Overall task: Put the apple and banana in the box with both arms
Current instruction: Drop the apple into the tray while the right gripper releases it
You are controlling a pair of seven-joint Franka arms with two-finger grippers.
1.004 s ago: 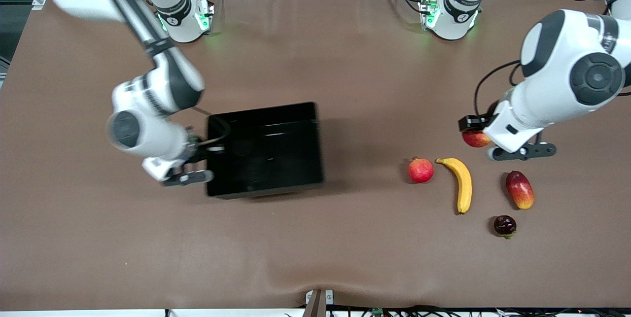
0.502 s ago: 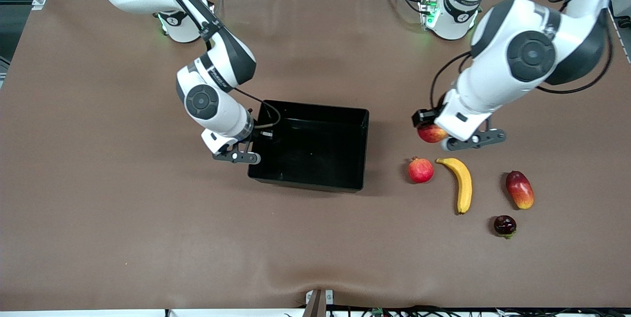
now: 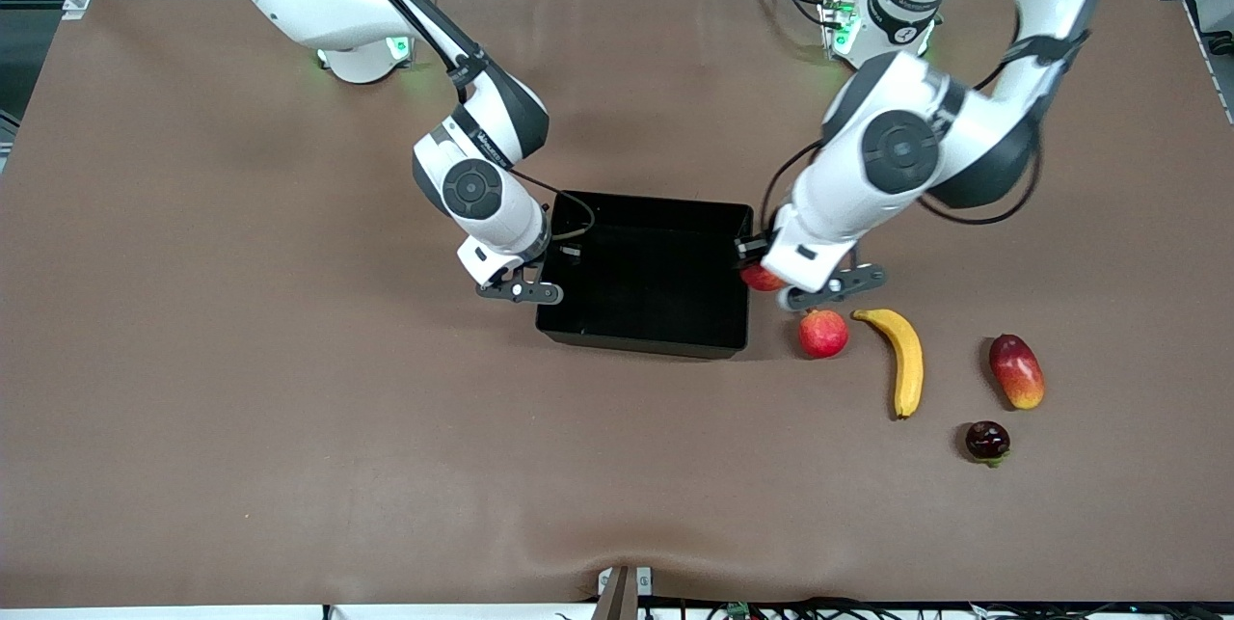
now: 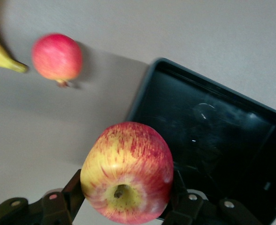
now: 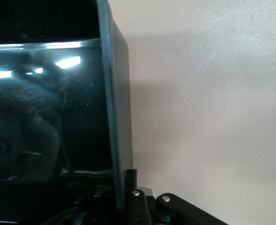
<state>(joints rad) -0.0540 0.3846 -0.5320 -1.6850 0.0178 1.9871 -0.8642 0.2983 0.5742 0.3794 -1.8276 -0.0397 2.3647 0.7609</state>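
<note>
The black box (image 3: 646, 207) sits mid-table. My right gripper (image 3: 540, 275) is shut on the box's wall at the right arm's end; the right wrist view shows the wall (image 5: 114, 117) between the fingers of that gripper (image 5: 121, 187). My left gripper (image 3: 766, 275) is shut on the apple (image 3: 761, 277) and holds it over the box's edge at the left arm's end. In the left wrist view the apple (image 4: 127, 171) sits stem end up in the gripper (image 4: 127, 190), beside the box (image 4: 222, 136). The banana (image 3: 905, 360) lies on the table toward the left arm's end.
A pinkish-red round fruit (image 3: 822, 333) lies between the box and the banana, close to the box's corner. A red-and-yellow mango (image 3: 1016, 370) and a small dark fruit (image 3: 987, 441) lie farther toward the left arm's end. The table is covered in brown cloth.
My right gripper has dragged the box toward the left arm's end. My left gripper has carried the apple from above the banana area to the box's edge.
</note>
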